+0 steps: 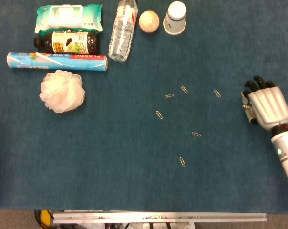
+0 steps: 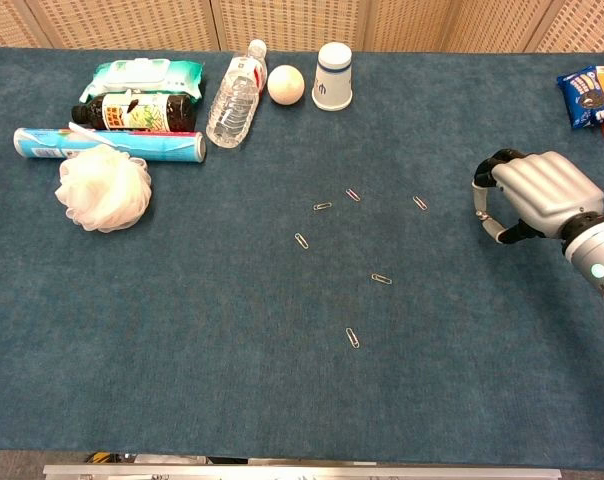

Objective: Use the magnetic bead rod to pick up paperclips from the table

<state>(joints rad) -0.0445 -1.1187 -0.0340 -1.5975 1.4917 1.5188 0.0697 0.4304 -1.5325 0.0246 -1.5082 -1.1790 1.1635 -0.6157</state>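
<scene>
Several silver paperclips lie scattered mid-table, from one (image 1: 169, 96) (image 2: 323, 206) at the far side to one (image 1: 182, 161) (image 2: 353, 337) nearest the front. The rightmost paperclip (image 1: 217, 93) (image 2: 420, 202) lies just left of my right hand (image 1: 264, 106) (image 2: 530, 192). That hand hovers at the right edge, its fingers curled down and the thumb tucked under. A thin grey bit at the thumb looks like the magnetic bead rod (image 1: 250, 116); the rest of it is hidden in the hand. My left hand is out of both views.
Along the far left lie a wipes pack (image 1: 68, 16), a dark bottle (image 1: 66, 42), a plastic-wrap roll (image 1: 56, 62) and a white bath pouf (image 1: 62, 90). A water bottle (image 1: 123, 29), a ball (image 1: 149, 21) and a paper cup (image 1: 175, 17) sit behind the clips. Snack packs (image 2: 592, 98) lie far right.
</scene>
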